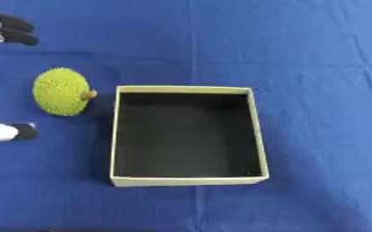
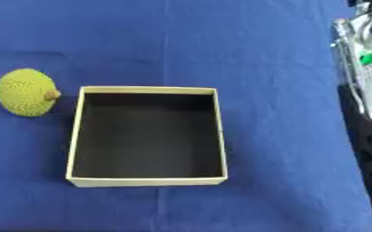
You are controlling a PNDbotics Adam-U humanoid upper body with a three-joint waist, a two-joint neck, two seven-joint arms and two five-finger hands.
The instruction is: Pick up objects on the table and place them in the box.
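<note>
Just beside the open cream cardboard box (image 1: 188, 181) sits a bumpy yellow-green durian-like fruit (image 1: 61, 91) – left hand (image 1: 7, 29) spread around it, holding nothing

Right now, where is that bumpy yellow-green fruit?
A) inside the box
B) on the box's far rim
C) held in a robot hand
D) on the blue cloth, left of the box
D: the spiky fruit lies on the blue cloth just outside the left wall of the box, whose dark inside holds nothing.

The table (image 1: 316, 68) is covered by a deep blue cloth, on which faint creases are seen. At the right edge of the right eye view, a silver and white frame (image 2: 364, 68) with green marks is seen beside the table.
</note>
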